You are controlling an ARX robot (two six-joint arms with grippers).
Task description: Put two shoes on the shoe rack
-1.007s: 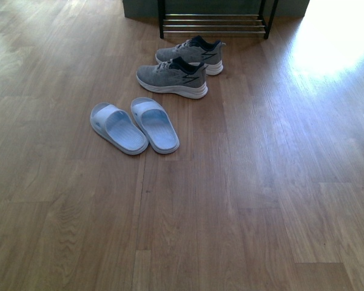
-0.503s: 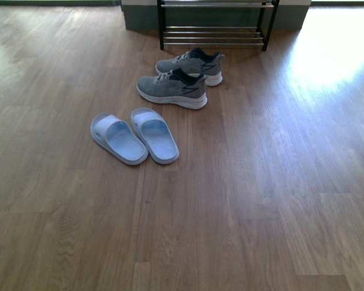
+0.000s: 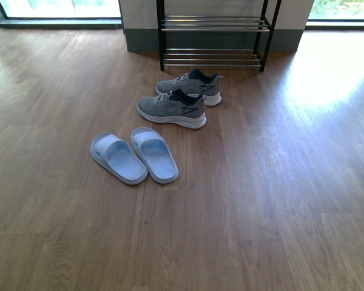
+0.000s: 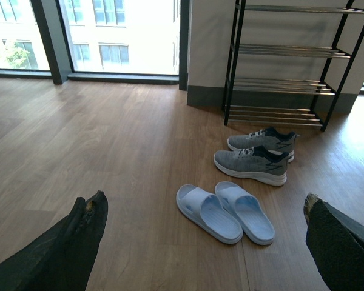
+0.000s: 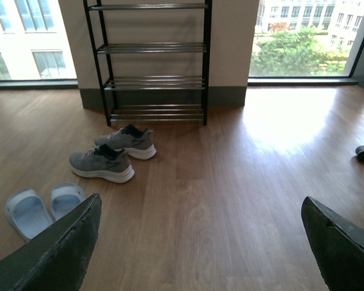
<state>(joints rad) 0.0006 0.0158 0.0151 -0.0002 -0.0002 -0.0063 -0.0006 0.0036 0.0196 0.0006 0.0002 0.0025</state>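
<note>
Nothing picked up yet. Near grey sneaker [image 3: 173, 109] and far grey sneaker [image 3: 191, 85] sit side by side on the floor, upper centre of the front view, just before the shoe rack [image 3: 212, 24] at top centre, which I judge makes a short lift. Pale slides [image 3: 155, 156] lie centre-left. My left gripper [image 4: 201, 203] and right gripper [image 5: 200, 203] are spread wide and empty. Both are raised well back, wrists tilted toward the shoes.

The left gripper [image 4: 203, 199] is spread wide, its two dark fingers [image 4: 73, 248] far apart with nothing between them. The right gripper [image 5: 200, 202] is spread just as wide, its dark fingers [image 5: 60, 248] likewise empty.
</note>
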